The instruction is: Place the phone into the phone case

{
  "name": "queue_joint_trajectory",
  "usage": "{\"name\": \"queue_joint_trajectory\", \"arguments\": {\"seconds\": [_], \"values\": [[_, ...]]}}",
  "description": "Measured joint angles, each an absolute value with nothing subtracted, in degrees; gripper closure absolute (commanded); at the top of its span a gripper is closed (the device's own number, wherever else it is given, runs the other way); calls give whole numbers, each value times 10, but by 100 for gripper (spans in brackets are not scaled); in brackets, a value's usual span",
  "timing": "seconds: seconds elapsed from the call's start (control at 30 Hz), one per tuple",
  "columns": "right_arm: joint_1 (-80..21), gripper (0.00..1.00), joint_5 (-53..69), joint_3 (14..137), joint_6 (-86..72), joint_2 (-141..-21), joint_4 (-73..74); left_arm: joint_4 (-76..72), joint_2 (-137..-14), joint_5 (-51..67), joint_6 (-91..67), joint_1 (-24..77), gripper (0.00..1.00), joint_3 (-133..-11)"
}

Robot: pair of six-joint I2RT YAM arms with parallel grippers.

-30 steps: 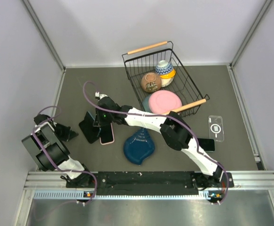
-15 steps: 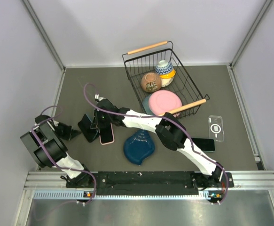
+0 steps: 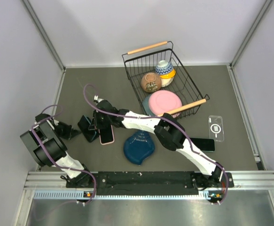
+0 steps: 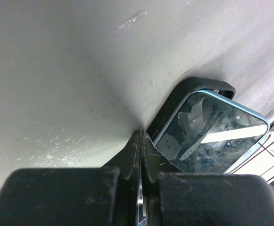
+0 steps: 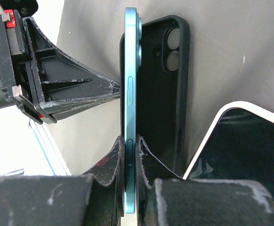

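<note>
The black phone case [image 3: 87, 128] lies at the left of the table, its camera cutout clear in the right wrist view [image 5: 167, 94]. My right gripper [image 3: 98, 123] is shut on a light blue phone [image 5: 130, 108]. It holds the phone on edge, against the case's left wall. In the left wrist view the phone's glass [image 4: 212, 136] sits tilted in the case [image 4: 193, 87]. My left gripper [image 3: 74, 132] is shut, with its fingertips [image 4: 140, 137] pinched at the case's near edge. It also shows in the right wrist view [image 5: 57, 99].
A phone in a pale case [image 3: 106, 134] lies just right of the black case. A blue plate [image 3: 139, 146], a black phone [image 3: 203, 144] and a clear case [image 3: 215, 127] are to the right. A wire basket [image 3: 193, 87] with bowls and a pink plate stands behind.
The right gripper with the blue phone has shifted slightly left and nearer. The black case and left gripper are about where they were.
</note>
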State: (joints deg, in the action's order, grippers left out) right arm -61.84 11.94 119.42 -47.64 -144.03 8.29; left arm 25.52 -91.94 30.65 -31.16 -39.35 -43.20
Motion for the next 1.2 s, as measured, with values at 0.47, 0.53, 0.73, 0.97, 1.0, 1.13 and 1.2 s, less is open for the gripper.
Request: {"name": "queue_joint_trajectory", "arguments": {"seconds": [0.47, 0.53, 0.73, 0.97, 1.0, 1.13, 1.2], "values": [[-618, 100, 152, 1193, -510, -1458, 51, 273, -929, 290, -305, -392, 100, -451], [-618, 100, 152, 1192, -518, -1459, 47, 273, -929, 290, -305, -392, 100, -451], [-618, 96, 146, 1166, -543, -1455, 19, 274, -924, 279, -305, -391, 100, -450], [-620, 74, 125, 1168, -514, -1451, 42, 305, -911, 241, -303, -389, 92, -459], [-620, 72, 121, 1176, -502, -1451, 61, 311, -911, 232, -302, -389, 85, -464], [-624, 67, 105, 1193, -460, -1448, 103, 323, -903, 206, -300, -390, 73, -486], [-625, 63, 99, 1193, -440, -1444, 118, 321, -889, 205, -300, -390, 65, -488]]}}
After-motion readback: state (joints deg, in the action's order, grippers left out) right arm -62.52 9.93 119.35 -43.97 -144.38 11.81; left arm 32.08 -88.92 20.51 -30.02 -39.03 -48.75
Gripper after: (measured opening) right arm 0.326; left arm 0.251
